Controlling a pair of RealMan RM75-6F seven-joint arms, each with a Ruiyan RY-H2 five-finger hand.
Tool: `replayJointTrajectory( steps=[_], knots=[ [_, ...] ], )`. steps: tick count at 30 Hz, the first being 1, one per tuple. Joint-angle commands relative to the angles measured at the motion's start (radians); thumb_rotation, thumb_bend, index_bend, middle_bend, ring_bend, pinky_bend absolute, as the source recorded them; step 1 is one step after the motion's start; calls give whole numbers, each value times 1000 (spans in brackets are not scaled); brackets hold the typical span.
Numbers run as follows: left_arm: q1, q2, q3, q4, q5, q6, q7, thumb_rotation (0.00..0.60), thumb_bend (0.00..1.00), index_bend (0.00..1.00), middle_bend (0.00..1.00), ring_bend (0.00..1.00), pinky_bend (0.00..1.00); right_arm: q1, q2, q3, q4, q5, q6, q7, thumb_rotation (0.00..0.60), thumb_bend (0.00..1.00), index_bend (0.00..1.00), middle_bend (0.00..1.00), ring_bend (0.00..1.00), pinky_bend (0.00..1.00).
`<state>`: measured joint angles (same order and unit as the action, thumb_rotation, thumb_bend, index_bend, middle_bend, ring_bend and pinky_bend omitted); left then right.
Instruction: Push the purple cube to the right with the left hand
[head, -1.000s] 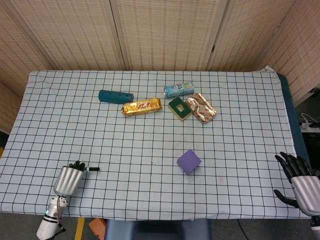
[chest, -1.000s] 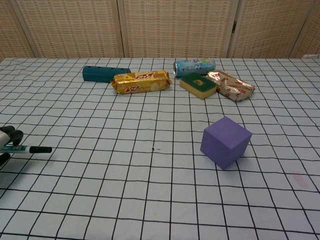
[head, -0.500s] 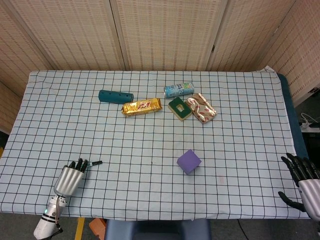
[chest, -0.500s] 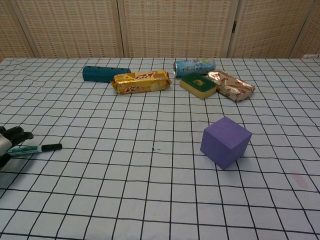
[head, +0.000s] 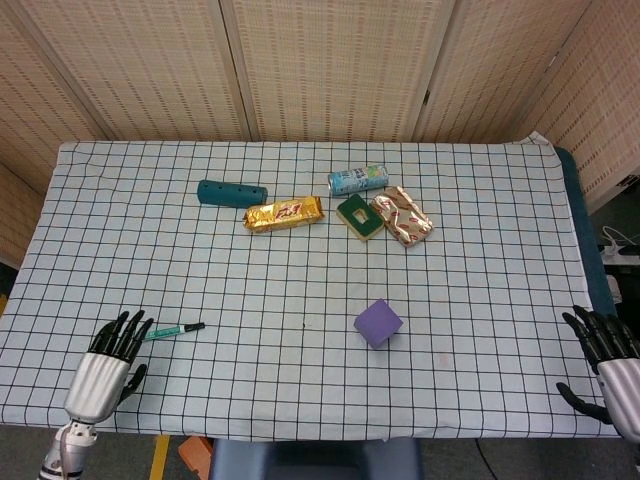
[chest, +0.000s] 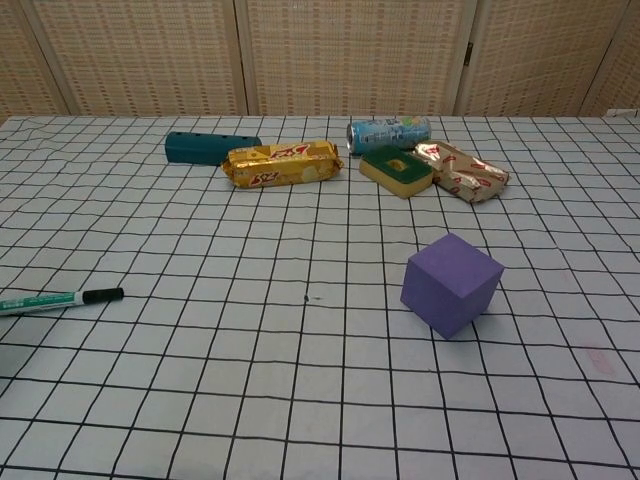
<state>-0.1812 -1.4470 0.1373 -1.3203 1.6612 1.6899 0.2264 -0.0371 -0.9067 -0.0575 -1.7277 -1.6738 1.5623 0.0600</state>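
Note:
The purple cube (head: 378, 323) (chest: 451, 284) rests on the checked tablecloth, right of centre and near the front. My left hand (head: 105, 361) hovers at the table's front left corner, far to the left of the cube, fingers spread and holding nothing. A green marker (head: 172, 329) (chest: 58, 299) lies on the cloth just beyond its fingertips, apart from them. My right hand (head: 612, 361) sits past the table's front right corner, fingers apart and empty. Neither hand shows in the chest view.
At the back of the table lie a teal cylinder (head: 231, 193), a gold snack bar (head: 284, 213), a blue can (head: 357, 179), a green and yellow sponge (head: 359, 217) and a red-patterned packet (head: 403, 216). The tablecloth (head: 300, 280) reaches the front edge.
My left hand let go of the green marker, opened its fingers and drew back left toward the table's front corner. The marker now lies on the cloth. The cube has not moved.

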Motion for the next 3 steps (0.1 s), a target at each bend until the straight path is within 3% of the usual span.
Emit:
replayJointTrajectory(
  steps=[1, 3],
  knots=[
    [49, 142, 42, -104, 42, 49, -232, 600, 360, 0, 0, 0, 156, -10, -2, -5, 4, -17, 21, -2, 600, 129, 0, 0, 0, 0],
    [57, 126, 33, -66, 41, 49, -255, 600, 359, 0, 0, 0, 156, -16, -6, -8, 6, -23, 29, -9, 600, 129, 0, 0, 0, 0]
  ],
)
